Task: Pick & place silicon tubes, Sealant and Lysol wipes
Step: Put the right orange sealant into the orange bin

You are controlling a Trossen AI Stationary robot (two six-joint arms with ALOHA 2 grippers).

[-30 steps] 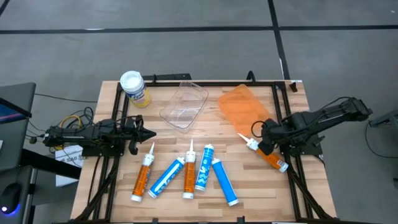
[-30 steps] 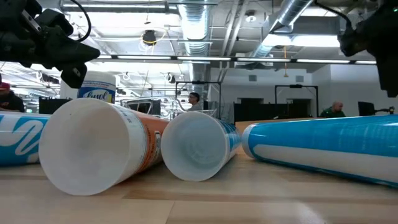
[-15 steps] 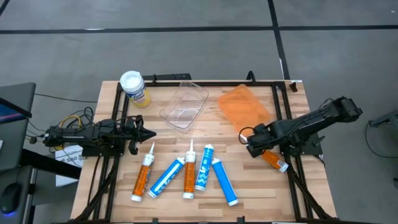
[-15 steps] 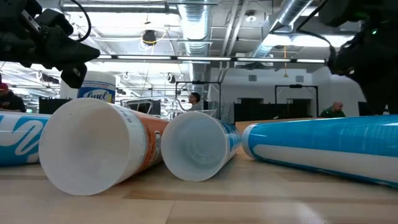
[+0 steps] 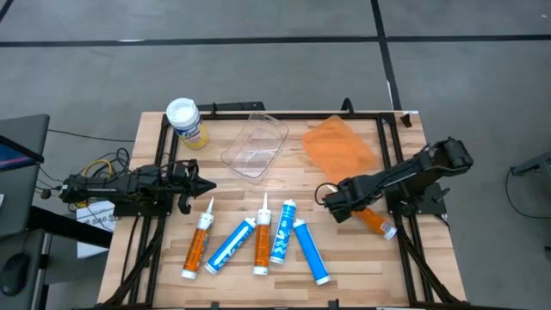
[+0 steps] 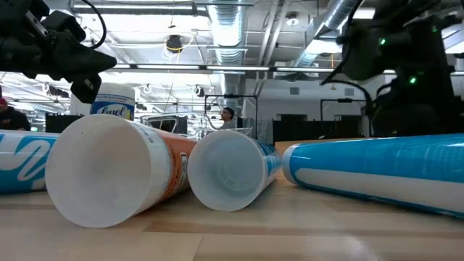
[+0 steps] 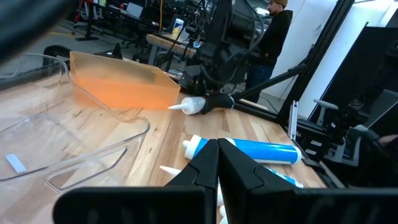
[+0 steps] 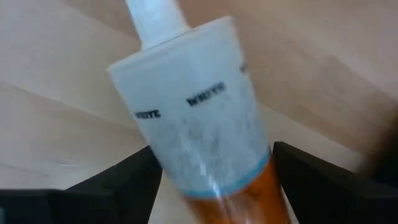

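Right wrist view: had right gripper (image 8: 208,180) spread astride orange cartridge (image 8: 199,134), not pinching yet. I'd centre, then close. Left gripper (image 7: 217,163) pressed together, parked.

Orange cartridge (image 8: 211,155) with white tip; yellow-labelled, white-lidded Lysol wipes (image 5: 186,121); orange tray (image 5: 337,145)

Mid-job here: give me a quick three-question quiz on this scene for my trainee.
1. True or false: the Lysol wipes stand inside the clear tray.
2. Which gripper straddles an orange cartridge? A) left B) right
3. How many blue ones lie on the table?
Key: 1. False; they stand outside it, near the table's corner. 2. B, the right gripper. 3. Three blue cartridges.
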